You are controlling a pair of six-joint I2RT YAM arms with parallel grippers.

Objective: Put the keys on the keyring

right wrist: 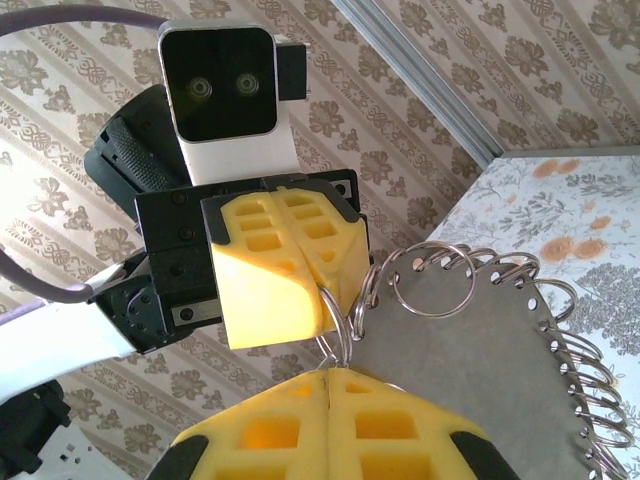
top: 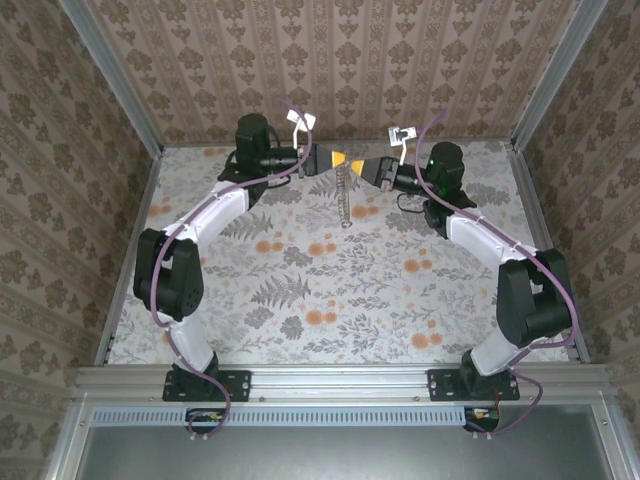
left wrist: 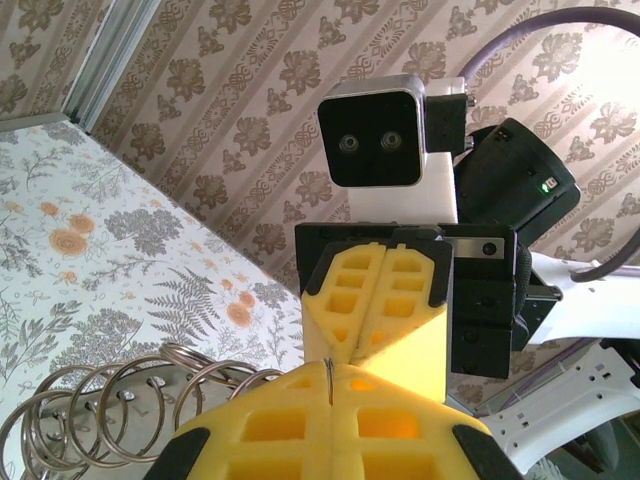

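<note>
Bright, even light; soft shadows; left wrist corner glare.

Thin ring (right wrist: 338,335) mostly hidden between the pinching yellow fingers (right wrist: 270,430), grey card (right wrist: 470,400) and its edge rings (right wrist: 590,390) cut off at the right wrist view's right and bottom edges, the hanging bundle (top: 345,195) at the far middle too small from above to make out.

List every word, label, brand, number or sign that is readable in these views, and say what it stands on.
No text reads anywhere.
Left arm's white tag and right arm's white tag: too small to tell whether they carry print.
Right arm's wrist camera and left arm's wrist camera: no lettering on their faces.
</note>
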